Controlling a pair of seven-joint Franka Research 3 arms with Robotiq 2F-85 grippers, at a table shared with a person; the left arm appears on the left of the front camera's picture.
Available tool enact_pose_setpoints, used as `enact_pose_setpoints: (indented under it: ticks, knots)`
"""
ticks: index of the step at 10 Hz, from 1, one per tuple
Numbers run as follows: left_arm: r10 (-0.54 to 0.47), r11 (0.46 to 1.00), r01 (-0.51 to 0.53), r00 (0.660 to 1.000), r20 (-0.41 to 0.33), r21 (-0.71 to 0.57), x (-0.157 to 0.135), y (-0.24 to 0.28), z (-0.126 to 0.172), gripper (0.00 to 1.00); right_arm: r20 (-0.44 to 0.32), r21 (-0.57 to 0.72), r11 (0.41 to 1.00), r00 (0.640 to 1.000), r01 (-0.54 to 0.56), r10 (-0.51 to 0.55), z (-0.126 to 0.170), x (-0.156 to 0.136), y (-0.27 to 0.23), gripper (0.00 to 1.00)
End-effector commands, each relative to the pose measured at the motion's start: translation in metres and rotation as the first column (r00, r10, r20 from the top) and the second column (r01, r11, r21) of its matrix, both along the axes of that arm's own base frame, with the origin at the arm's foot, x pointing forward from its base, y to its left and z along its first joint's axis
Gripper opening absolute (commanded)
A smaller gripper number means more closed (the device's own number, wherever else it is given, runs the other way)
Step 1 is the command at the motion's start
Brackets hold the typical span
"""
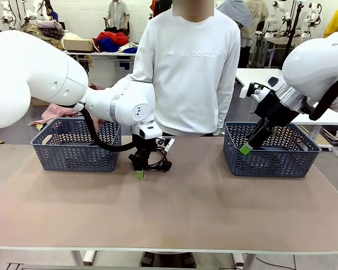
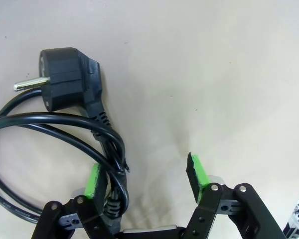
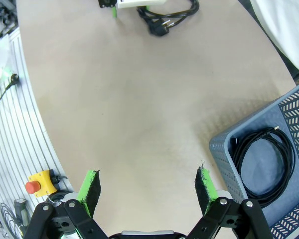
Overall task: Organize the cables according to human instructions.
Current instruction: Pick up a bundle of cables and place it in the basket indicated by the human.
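A black cable coil [image 1: 159,163] lies on the table at the far middle, in front of the person. My left gripper [image 1: 140,170] stands straight down on the coil's near-left edge. In the left wrist view this gripper [image 2: 144,177] is open, and several cable strands [image 2: 112,149] run between the fingers, close against the left pad [image 2: 93,179]. The coil's plug [image 2: 70,79] rests on the table beyond. My right gripper [image 1: 246,148] hangs open at the right basket's near-left corner, holding nothing [image 3: 147,186]. A second coil [image 3: 264,164] lies inside that basket.
A grey mesh basket [image 1: 76,147] stands at the far left, and another [image 1: 270,152] at the far right. A person in a white sweater [image 1: 191,67] stands behind the table's middle. A yellow stop button [image 3: 39,183] sits off the table's edge.
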State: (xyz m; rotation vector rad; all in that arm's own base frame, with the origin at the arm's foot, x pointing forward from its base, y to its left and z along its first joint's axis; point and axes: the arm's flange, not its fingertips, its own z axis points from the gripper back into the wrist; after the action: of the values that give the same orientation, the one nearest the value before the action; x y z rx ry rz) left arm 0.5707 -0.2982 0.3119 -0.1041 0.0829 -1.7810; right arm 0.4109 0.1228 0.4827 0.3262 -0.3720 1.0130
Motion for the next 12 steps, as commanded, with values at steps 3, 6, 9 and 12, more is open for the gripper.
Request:
enact_pose_setpoints:
  ticks: [3,6,9,12]
  knots:
    - [0.006,0.999,-0.005,1.000,0.011,-0.046,0.001,0.004,0.004,0.48,0.000,-0.002,1.000,1.000,-0.002,0.002,0.003,0.001,0.000,1.00]
    - [0.013,0.999,-0.012,1.000,0.028,-0.046,0.002,0.004,0.004,0.09,0.000,-0.002,1.000,1.000,-0.002,0.002,0.003,0.001,0.000,1.00]
    - [0.019,0.999,-0.017,0.998,0.065,-0.039,-0.001,0.004,0.010,0.03,0.000,-0.002,1.000,1.000,-0.002,0.002,0.003,0.001,0.000,1.00]
    - [0.026,0.999,-0.023,0.994,0.110,-0.030,-0.004,0.000,0.023,0.00,0.000,-0.002,1.000,1.000,-0.002,0.002,0.003,0.001,0.000,1.00]
